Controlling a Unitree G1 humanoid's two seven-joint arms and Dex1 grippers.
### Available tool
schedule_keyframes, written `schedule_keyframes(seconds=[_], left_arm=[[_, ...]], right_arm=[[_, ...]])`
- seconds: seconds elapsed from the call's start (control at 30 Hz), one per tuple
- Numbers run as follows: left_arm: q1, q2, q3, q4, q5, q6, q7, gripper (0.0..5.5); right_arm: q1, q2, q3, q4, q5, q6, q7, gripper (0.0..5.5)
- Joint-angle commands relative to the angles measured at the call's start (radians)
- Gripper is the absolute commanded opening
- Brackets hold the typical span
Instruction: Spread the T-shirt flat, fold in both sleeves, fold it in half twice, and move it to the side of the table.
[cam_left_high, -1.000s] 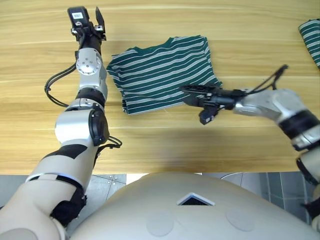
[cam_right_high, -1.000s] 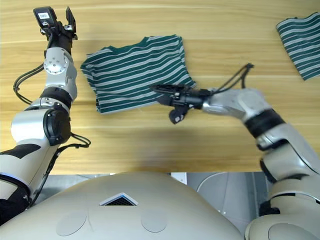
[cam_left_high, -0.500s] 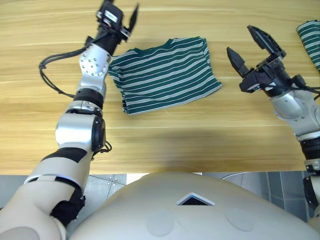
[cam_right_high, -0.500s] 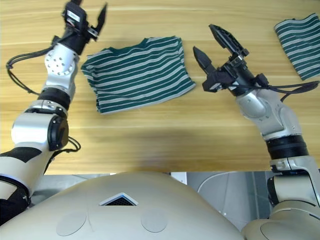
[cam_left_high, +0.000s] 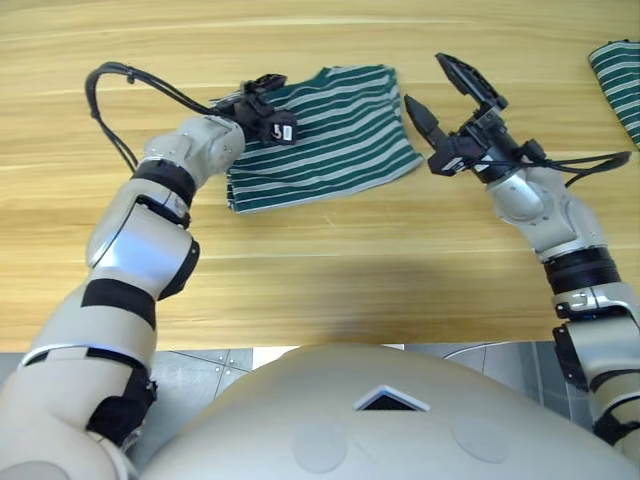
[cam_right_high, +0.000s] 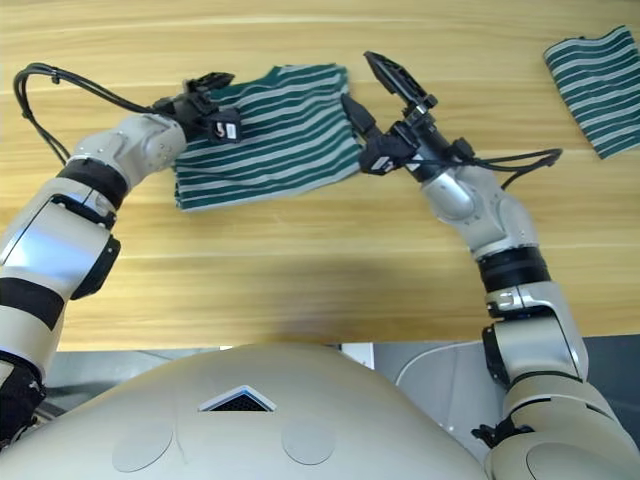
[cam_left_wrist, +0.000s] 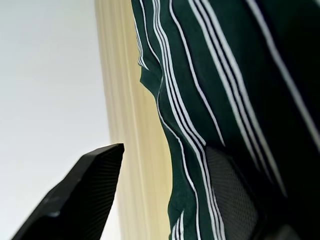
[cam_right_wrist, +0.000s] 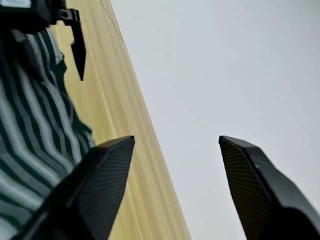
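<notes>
- Spanning the scene, one wooden table (cam_left_high: 320, 250) holds everything.
- One green striped T-shirt (cam_left_high: 330, 140) lies toward the table's far middle as a compact rectangle. The folding looks done, and only the move to the side seems left.
- A second folded striped garment (cam_right_high: 595, 85) sits at the far right edge, making two in all.
- Two grippers: the left gripper (cam_left_high: 258, 92) straddles the shirt's left edge, fingers apart. The right gripper (cam_left_high: 438, 92) is spread wide just beside the right edge, holding nothing.

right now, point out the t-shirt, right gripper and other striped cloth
T-shirt (cam_left_high: 330, 135), left eye view, middle of fabric.
right gripper (cam_left_high: 422, 77), left eye view, between its open jaws.
striped cloth (cam_right_high: 600, 85), right eye view, middle of fabric.
</notes>
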Motion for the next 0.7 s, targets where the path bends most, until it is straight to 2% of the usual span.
schedule_keyframes(seconds=[0.03, 0.17, 0.23, 0.33, 0.4, 0.5, 0.7], left_arm=[[0.207, 0.134, 0.038, -0.072, -0.048, -0.017, 0.025, 3.05], [0.504, 0.186, 0.163, -0.416, -0.218, -0.001, 0.034, 3.05], [0.656, 0.15, 0.21, -0.653, -0.346, 0.035, -0.019, 3.05], [0.832, 0.049, 0.293, -1.014, -0.663, 0.17, -0.11, 3.05], [0.877, 0.011, 0.395, -1.179, -0.841, 0.245, -0.126, 3.05], [0.925, -0.028, 0.45, -1.418, -1.099, 0.276, -0.232, 3.05], [0.912, -0.041, 0.579, -1.527, -1.2, 0.254, -0.318, 3.05]], right_arm=[[-0.013, 0.021, 0.028, 0.017, -0.035, 0.005, 0.032, 3.11], [0.0, 0.021, 0.044, 0.035, -0.063, 0.008, 0.038, 3.11], [0.0, 0.015, 0.044, 0.048, -0.071, 0.008, 0.039, 3.11], [-0.007, 0.011, 0.053, 0.054, -0.097, 0.008, 0.039, 3.11], [0.006, 0.018, 0.053, 0.045, -0.1, 0.009, 0.037, 3.11], [0.035, 0.03, 0.052, 0.023, -0.107, 0.021, 0.02, 3.11], [0.128, 0.042, 0.104, -0.224, -0.117, 0.031, 0.121, 3.11]])
